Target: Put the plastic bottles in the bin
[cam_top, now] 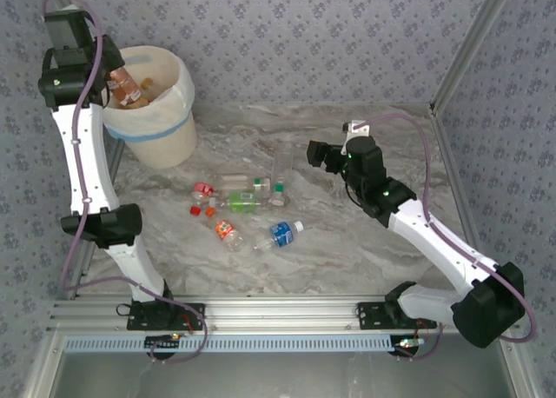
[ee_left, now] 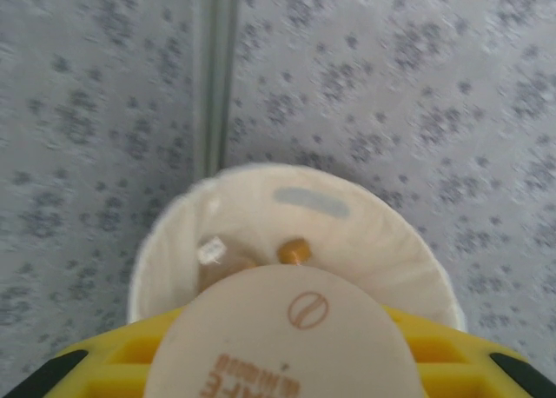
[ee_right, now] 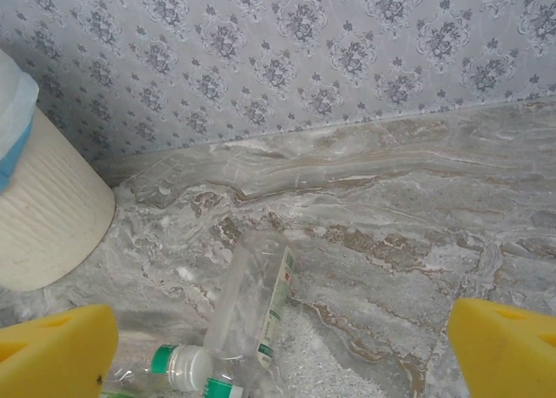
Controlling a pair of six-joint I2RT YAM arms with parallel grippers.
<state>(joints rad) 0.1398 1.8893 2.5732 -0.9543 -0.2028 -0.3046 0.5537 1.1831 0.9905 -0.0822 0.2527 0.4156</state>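
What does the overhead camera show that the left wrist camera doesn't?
Overhead: loose bottles scattered on the table, and the right arm with open jaws. Left wrist: the held bottle from above, its printed cap between yellow pads. Both: the bin with that bottle above it.

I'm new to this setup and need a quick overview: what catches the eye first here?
The left gripper holds an orange-labelled bottle over the white bin at the far left. Mid-table lie loose bottles, with the right gripper open to their right.
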